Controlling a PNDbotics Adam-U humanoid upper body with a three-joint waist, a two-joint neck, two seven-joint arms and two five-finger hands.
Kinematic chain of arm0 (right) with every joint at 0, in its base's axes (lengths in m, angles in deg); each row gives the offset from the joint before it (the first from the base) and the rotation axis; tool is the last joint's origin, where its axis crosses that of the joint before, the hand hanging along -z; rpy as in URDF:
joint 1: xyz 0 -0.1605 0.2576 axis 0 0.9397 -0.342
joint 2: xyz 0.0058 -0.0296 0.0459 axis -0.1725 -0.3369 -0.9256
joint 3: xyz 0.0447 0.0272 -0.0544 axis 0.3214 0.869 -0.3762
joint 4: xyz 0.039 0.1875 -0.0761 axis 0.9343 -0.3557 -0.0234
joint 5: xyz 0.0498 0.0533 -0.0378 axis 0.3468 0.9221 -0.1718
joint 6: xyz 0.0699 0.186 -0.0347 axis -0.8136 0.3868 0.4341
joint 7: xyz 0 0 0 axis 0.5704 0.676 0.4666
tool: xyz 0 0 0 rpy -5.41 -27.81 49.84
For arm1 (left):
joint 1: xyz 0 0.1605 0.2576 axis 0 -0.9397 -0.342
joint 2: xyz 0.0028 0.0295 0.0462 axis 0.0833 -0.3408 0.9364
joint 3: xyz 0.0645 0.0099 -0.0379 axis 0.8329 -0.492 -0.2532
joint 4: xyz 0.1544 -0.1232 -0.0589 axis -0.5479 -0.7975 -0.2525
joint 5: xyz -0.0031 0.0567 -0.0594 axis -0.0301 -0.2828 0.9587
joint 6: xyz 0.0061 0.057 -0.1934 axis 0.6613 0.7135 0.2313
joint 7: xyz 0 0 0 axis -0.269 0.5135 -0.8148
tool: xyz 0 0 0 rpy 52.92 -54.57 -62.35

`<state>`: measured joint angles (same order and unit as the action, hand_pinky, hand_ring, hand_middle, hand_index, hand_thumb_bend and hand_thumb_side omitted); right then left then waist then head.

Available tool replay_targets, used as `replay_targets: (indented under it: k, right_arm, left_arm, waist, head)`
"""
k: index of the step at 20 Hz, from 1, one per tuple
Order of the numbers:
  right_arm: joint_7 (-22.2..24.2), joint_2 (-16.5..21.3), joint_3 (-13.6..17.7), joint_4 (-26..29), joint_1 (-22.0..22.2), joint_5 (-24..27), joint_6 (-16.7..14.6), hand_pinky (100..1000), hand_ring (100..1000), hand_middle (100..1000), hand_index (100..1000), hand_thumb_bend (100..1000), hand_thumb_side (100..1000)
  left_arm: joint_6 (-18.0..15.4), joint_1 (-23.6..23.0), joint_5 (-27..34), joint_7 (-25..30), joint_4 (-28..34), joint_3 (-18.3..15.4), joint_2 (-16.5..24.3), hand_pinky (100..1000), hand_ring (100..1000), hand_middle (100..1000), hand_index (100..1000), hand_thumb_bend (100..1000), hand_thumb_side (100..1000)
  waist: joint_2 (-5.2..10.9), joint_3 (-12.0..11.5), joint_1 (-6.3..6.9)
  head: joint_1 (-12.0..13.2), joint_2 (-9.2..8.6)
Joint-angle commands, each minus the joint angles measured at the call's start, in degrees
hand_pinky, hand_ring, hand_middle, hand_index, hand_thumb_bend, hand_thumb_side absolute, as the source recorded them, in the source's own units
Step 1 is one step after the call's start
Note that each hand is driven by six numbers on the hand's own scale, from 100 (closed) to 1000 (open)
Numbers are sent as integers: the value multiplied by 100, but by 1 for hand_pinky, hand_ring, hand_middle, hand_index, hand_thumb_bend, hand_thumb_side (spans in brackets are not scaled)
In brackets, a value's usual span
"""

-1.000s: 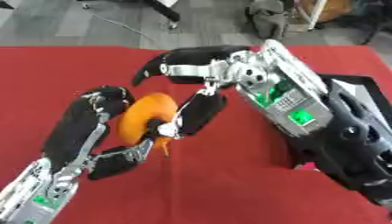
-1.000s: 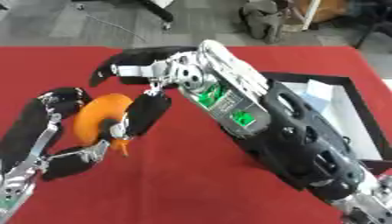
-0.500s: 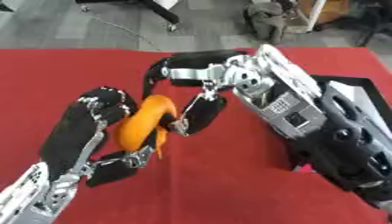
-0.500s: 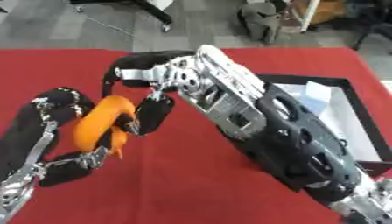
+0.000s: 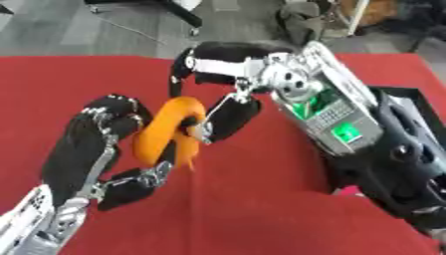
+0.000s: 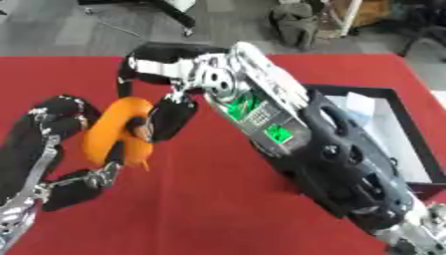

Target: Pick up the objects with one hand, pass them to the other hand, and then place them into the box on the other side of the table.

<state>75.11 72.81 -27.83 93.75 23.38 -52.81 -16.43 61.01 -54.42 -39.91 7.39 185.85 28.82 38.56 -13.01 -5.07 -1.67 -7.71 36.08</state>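
The orange object (image 5: 167,133) is a smooth, curved piece, thick and rounded like a bent loop or crescent, with a small pointed tail hanging from its lower end. It stands roughly upright above the red table (image 5: 52,84), held off the cloth, well to the left of the box (image 6: 393,130). The left hand (image 5: 100,149) cups it from the left with fingers curled around its back and lower end, while the right hand (image 5: 225,102) closes on its upper right side, one dark finger pressed against its inner curve. The box is black-walled with a pale inside, lying at the table's right edge.
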Motion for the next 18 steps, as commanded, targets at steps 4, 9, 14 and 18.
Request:
replay_targets:
  k: [4, 9, 14, 18]
  right_arm:
    - [-234, 94, 208, 229, -22, 547, 721, 795, 833, 461, 391, 204, 100]
    - [-522, 258, 513, 363, 183, 643, 765, 796, 852, 464, 394, 179, 100]
    - [-969, 502, 948, 435, 527, 751, 893, 798, 861, 469, 403, 132, 100]
    - [-1573, 794, 1440, 411, 983, 857, 1072, 797, 872, 476, 424, 100, 100]
  left_arm:
    - [942, -40, 105, 553, -183, -109, 46, 808, 779, 749, 929, 584, 659]
    - [1892, -212, 493, 788, -125, -356, 112, 811, 788, 757, 956, 689, 820]
    - [2269, -494, 1035, 421, 67, -667, 302, 770, 752, 717, 897, 561, 808]
    - [2319, -747, 1608, 12, 172, -926, 467, 695, 633, 573, 748, 302, 686]
  waist:
    - [130, -3, 25]
    - [123, -4, 26]
    - [105, 2, 37]
    - [87, 12, 39]
  head:
    - [-10, -79]
    - [-16, -103]
    - [-88, -129]
    - [-140, -162]
